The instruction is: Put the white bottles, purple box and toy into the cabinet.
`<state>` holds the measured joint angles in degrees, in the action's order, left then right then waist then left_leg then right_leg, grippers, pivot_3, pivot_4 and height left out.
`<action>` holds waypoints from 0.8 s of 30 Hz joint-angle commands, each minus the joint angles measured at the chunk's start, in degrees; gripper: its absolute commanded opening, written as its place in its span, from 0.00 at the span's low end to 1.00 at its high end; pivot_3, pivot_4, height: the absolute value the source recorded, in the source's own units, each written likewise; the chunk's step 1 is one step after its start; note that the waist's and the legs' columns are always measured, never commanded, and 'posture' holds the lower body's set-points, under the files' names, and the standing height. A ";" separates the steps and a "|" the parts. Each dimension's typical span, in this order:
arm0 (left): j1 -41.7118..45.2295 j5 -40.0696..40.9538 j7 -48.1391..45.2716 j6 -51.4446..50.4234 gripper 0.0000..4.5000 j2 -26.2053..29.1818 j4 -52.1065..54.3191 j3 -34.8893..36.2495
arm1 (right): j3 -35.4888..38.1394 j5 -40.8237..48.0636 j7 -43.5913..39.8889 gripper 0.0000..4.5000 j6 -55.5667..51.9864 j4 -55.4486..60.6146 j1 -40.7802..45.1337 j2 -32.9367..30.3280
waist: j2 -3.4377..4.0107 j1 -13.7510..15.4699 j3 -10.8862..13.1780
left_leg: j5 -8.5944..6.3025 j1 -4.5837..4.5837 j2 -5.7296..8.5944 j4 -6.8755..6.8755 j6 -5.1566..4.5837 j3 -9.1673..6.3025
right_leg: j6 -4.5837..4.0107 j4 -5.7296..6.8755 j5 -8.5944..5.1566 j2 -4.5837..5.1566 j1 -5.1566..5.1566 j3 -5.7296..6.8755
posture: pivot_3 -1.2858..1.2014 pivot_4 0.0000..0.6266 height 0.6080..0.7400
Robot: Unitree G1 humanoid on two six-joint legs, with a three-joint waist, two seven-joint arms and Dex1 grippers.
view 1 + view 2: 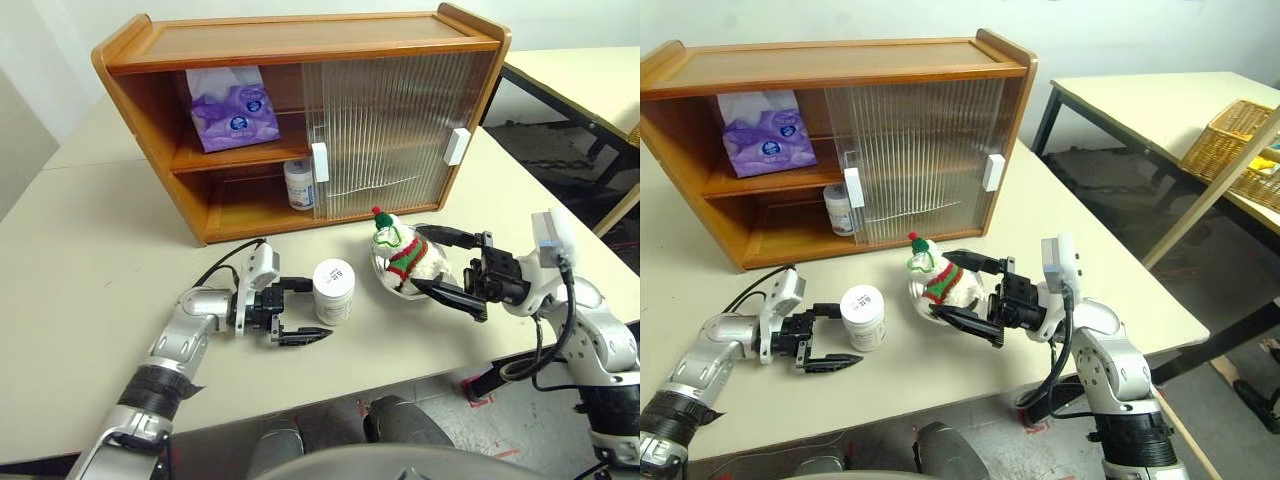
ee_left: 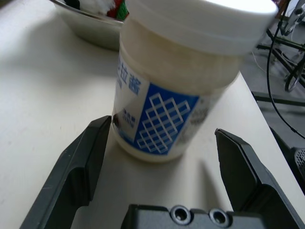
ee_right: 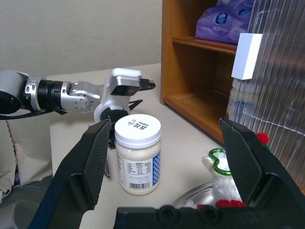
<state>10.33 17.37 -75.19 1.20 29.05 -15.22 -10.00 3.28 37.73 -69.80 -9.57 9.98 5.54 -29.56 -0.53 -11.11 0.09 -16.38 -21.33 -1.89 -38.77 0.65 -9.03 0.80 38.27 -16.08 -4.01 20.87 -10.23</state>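
Both hands, left (image 1: 300, 312) and right (image 1: 440, 263), gape apart over the pale table (image 1: 90, 260).

1. from the head we look forward and down over the table (image 1: 80, 250) with two eyes set side by side — both take in the cabinet (image 1: 300, 40); the right eye reaches further to the robot's right, to a second table (image 1: 1140, 100).
2. the left wrist camera sits very near a white bottle (image 2: 176, 90), facing along its own fingers (image 2: 81, 167).
3. the right wrist camera looks across the table toward the left gripper (image 3: 136, 93) — sharing that white bottle, the bowl (image 3: 195, 193) and the cabinet's open side with the head views.
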 commanded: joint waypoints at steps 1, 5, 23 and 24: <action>1.18 -1.80 0.71 -0.31 1.00 -2.57 -1.31 -2.75 | -0.91 -0.87 0.20 1.00 0.24 0.24 -0.11 0.22 | 0.02 0.03 -0.01 | 0.00 0.00 0.01 -0.01 0.00 0.00 | 0.03 -0.01 -0.02 0.00 -0.02 0.00 | 0.42 0.01 1.00; 0.94 -4.24 1.50 -0.26 0.85 -2.82 -2.58 -4.41 | -0.96 -0.84 0.73 1.00 0.11 1.13 -0.96 0.20 | 0.01 -0.01 -0.02 | -0.01 0.00 0.01 -0.01 -0.01 0.00 | 0.14 -0.02 -0.09 0.00 -0.08 -0.01 | 0.42 0.01 1.00; 0.60 -3.70 18.26 3.36 0.70 -3.78 -3.44 6.39 | -1.23 -0.85 -0.01 1.00 0.43 0.85 -1.48 -0.05 | -0.13 -0.30 0.07 | 0.07 0.33 0.07 0.03 -0.08 0.00 | 0.68 -0.04 -0.36 -0.02 -0.40 -0.02 | 0.42 0.01 1.00; 0.65 -3.65 19.86 2.93 0.70 -4.05 -3.24 7.20 | -1.34 -0.98 -0.11 1.00 0.51 0.79 -1.49 -0.06 | -0.13 -0.34 0.07 | 0.08 0.33 0.07 0.04 -0.08 0.00 | 0.68 -0.04 -0.36 -0.02 -0.40 -0.02 | 0.42 0.01 1.00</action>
<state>10.79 13.76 -57.37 3.72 25.39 -18.57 -4.00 2.76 37.62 -69.50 -9.56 10.74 3.96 -29.43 -0.66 -11.45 0.16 -16.30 -21.00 -1.81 -38.75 0.58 -9.02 1.47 38.22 -16.43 -4.03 20.46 -10.25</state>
